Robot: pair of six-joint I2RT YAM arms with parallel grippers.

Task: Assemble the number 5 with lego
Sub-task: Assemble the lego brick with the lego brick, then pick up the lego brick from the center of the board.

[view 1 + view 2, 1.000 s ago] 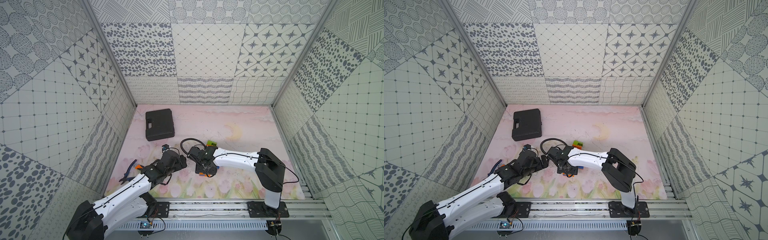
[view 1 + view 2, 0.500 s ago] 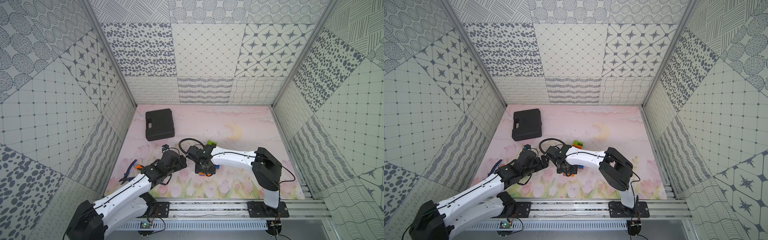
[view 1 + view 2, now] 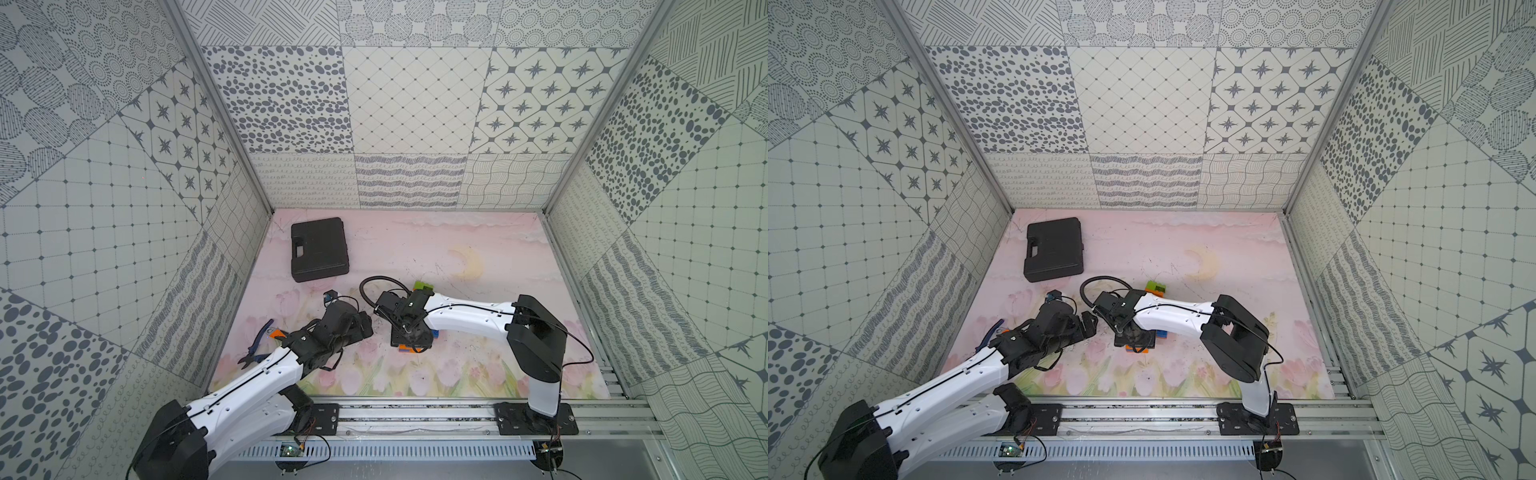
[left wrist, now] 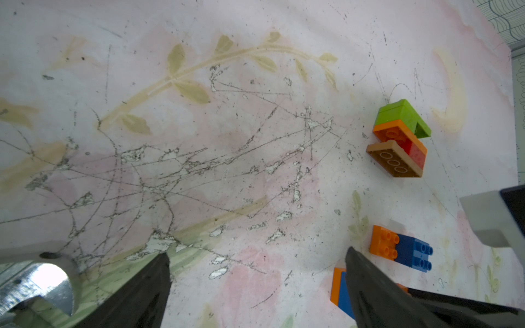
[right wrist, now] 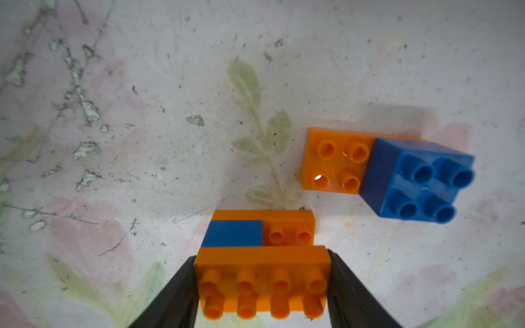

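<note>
My right gripper (image 5: 262, 255) is shut on an orange oblong lego brick (image 5: 262, 286), one finger on each short end. That brick sits on top of a blue square (image 5: 233, 233) joined to another orange oblong (image 5: 289, 227) on the mat. Beside it lies an orange oblong with a blue square on it (image 5: 383, 170). A joined green, orange, red and brown stack (image 4: 397, 136) lies farther back, its green top showing in both top views (image 3: 424, 286) (image 3: 1155, 286). My left gripper (image 4: 257, 251) stands open over bare mat, just left of the right gripper (image 3: 409, 336).
A black case (image 3: 319, 249) lies at the back left of the mat. A blue-handled tool (image 3: 257, 345) with an orange part lies by the left wall, partly under my left arm. Patterned walls close in three sides.
The right arm has hardly moved, with the orange brick still in its jaws. The left arm has not moved.
</note>
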